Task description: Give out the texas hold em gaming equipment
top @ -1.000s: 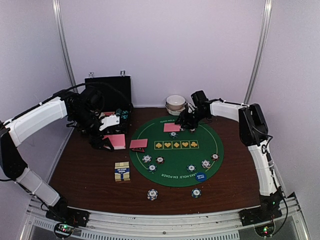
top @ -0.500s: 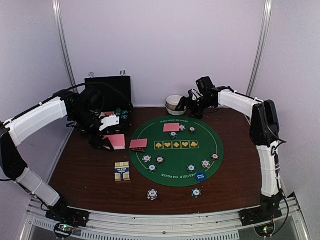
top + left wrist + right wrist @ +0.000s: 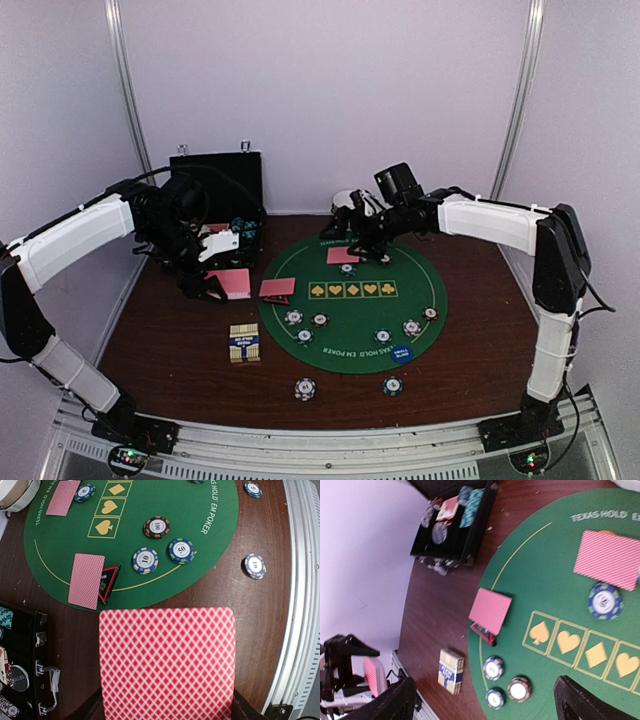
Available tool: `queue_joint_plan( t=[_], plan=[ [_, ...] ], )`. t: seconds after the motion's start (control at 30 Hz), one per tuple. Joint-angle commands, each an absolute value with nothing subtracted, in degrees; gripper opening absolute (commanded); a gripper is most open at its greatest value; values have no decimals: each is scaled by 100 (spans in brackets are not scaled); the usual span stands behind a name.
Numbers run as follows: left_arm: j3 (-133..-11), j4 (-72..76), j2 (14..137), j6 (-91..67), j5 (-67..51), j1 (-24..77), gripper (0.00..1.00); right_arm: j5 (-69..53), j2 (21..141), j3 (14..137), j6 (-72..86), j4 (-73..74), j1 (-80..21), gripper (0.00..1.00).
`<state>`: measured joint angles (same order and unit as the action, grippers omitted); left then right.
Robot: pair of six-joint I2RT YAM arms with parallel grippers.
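Observation:
My left gripper (image 3: 212,285) is shut on pink-backed playing cards (image 3: 167,662), held by their side edges above the bare wood left of the green mat (image 3: 350,305). My right gripper (image 3: 356,236) hangs open and empty over the mat's far edge, well above a face-down card (image 3: 343,255). Another card (image 3: 86,581) lies at the mat's left rim, resting on a red triangular marker (image 3: 109,582). Striped chips (image 3: 145,560) are scattered over the mat, and two chips (image 3: 305,388) sit on the wood in front. A blue round button (image 3: 401,353) lies at the mat's near edge.
A black hinged case (image 3: 215,190) stands open at the back left, with chips inside. A white bowl (image 3: 343,200) sits behind the mat, partly hidden by my right arm. A blue and cream card box (image 3: 244,342) lies on the wood left of the mat.
My right gripper has opened wide. It swung back toward the bowl, then returned over the far card. The left arm and its cards have not moved.

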<state>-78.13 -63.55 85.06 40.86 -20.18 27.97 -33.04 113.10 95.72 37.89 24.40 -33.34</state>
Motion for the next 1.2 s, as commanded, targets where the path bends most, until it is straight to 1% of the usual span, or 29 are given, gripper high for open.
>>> queue_joint_plan(
  t=[0.0, 0.2, 0.4, 0.67, 0.83, 1.17],
  plan=[
    [-7945, -6321, 8410, 4102, -2082, 2812, 0, -3961, 10670, 8672, 4914, 630, -3683, 99],
    [-7962, -6285, 8422, 4066, -2134, 2812, 0, -4271, 10741, 8560, 5579, -50, -4425, 98],
    [-8003, -6291, 8414, 4034, -2177, 2812, 0, -4512, 11104, 8656, 6066, -704, -4905, 97],
    [-8093, -6288, 8424, 3991, -2257, 2812, 0, -4797, 11477, 8791, 6345, -1021, -5204, 96],
    [-8142, -6287, 8441, 3974, -2297, 2812, 0, -4881, 11601, 8811, 6472, -1216, -5258, 96],
    [-8191, -6289, 8466, 3955, -2331, 2812, 0, -5069, 12123, 9229, 6919, -1756, -5356, 96]
  ],
)
